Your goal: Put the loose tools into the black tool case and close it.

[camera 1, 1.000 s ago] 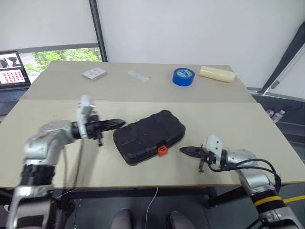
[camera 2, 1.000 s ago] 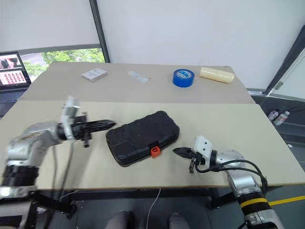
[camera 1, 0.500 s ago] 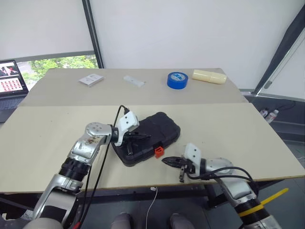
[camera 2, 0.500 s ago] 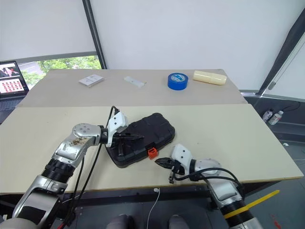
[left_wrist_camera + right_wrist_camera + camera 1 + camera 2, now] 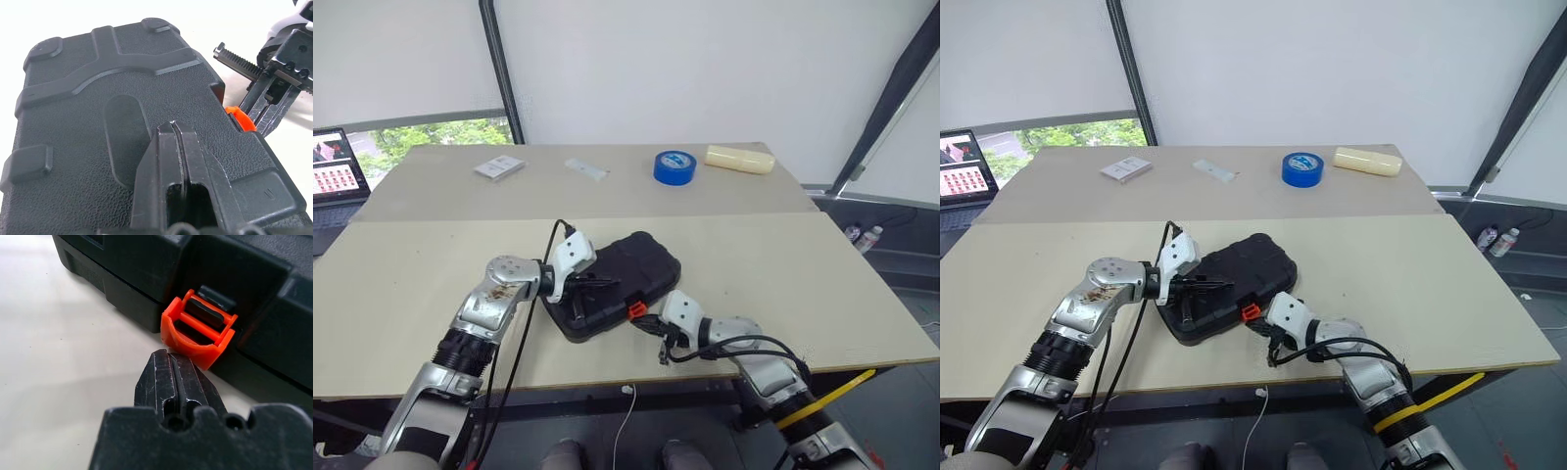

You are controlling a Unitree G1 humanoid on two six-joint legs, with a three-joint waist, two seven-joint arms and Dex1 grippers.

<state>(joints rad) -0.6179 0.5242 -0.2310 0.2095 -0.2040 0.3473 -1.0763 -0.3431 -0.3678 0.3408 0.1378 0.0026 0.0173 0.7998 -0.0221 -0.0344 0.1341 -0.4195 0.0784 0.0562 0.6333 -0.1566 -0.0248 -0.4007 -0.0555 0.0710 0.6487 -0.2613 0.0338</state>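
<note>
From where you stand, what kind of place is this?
Probably a robot test or demo space, not a home. A plain work table holds a black tool case and blue tape, a laptop runs at the far left, and the walls are bare white with a window.

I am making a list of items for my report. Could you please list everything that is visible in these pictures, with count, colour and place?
tool case: 1, black, lid down, on the near board of the table.
latch: 1, orange, on the case's near edge, sticking outward.
tape roll: 1, blue, far side of the table.
cylinder: 1, cream, lying right of the tape roll.
flat packet: 1, white-grey, far left of the table.
small flat strip: 1, white, far side, between packet and tape.
laptop: 1, screen lit, beyond the table's left edge.
table: 1, beige.
left end effector: 1, black, shut, over the case lid.
right end effector: 1, black, shut, tip just before the latch.
</note>
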